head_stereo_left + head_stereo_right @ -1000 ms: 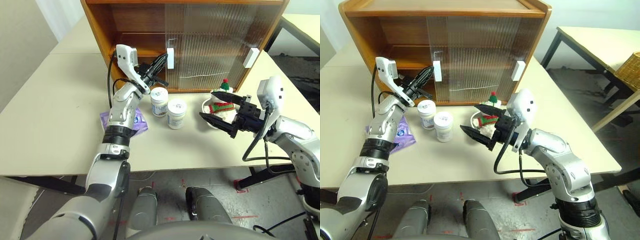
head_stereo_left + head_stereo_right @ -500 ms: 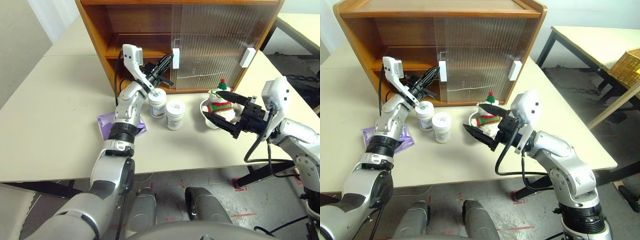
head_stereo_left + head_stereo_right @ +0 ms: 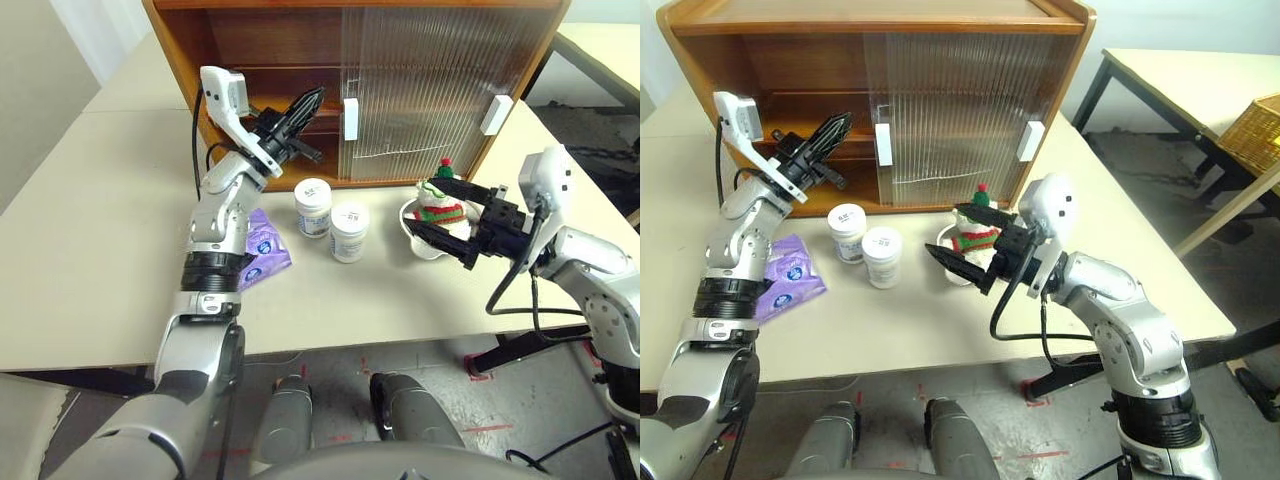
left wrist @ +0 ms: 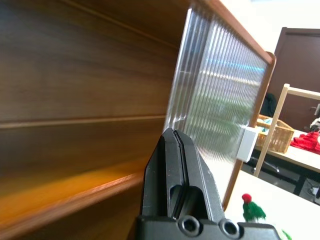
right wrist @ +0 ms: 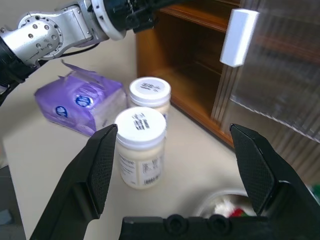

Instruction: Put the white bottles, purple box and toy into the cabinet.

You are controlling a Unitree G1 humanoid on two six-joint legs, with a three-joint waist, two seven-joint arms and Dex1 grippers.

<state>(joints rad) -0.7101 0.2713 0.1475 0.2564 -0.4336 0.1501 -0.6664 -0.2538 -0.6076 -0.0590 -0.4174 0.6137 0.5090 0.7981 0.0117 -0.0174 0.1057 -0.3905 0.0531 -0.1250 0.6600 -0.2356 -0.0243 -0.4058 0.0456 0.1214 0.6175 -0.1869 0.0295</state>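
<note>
Bottles [image 3: 332, 218] stand on the worktop at the cabinet's [image 3: 260, 40] six o'clock, purple box [image 3: 262, 252] at their nine, toy [image 3: 441, 204] at their three below the wide-open, empty right claw [image 3: 447, 219]; the left claw [image 3: 305, 102] is shut, empty.

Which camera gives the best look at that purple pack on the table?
The right wrist view: the purple box lies whole and close, blue logos showing. Both eye views show it smaller, beside the left arm. The left wrist view faces the cabinet.
</note>
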